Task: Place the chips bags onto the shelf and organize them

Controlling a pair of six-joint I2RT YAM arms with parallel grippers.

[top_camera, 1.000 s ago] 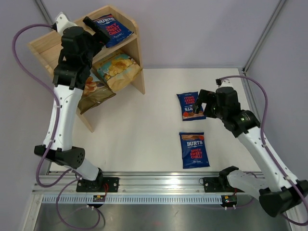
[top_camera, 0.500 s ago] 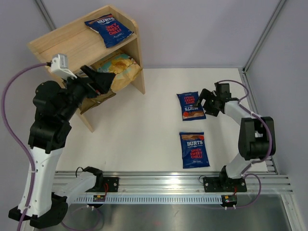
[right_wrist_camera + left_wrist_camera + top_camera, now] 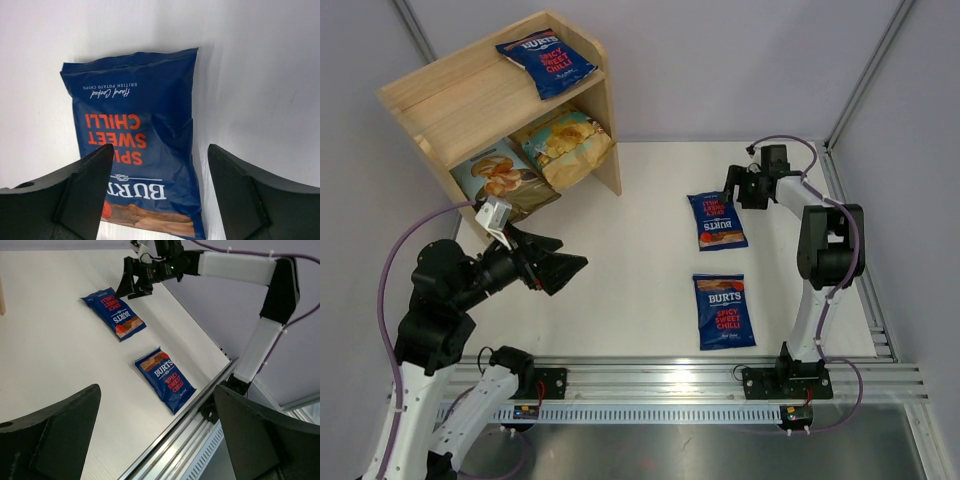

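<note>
Lower the right pincer (image 3: 160,152), spread wide above the dark blue bag (image 3: 132,120) toward the worktop's (image 3: 640,200) far right corner, straight down, straddle its seam, then close gently.

top-shelf bag (image 3: 547,60), on the upper tier of the shelf (image 3: 450,95): "BURTS" in white, "SPICY SWEET CHILLI" in red.
far bag (image 3: 135,145): "BURTS", "SWEET CHILLI" in orange-red, with "SPICY" partly cut off by a finger. Small white line reads "Hand Cooked BRITISH POTATO CHIPS". All upside down in the right wrist view.
near bag (image 3: 724,311): "BURTS", "SPICY SWEET CHILLI".
lower-tier left bag (image 3: 500,180): print unreadable.
lower-tier right bag (image 3: 565,145): print unreadable.
</note>
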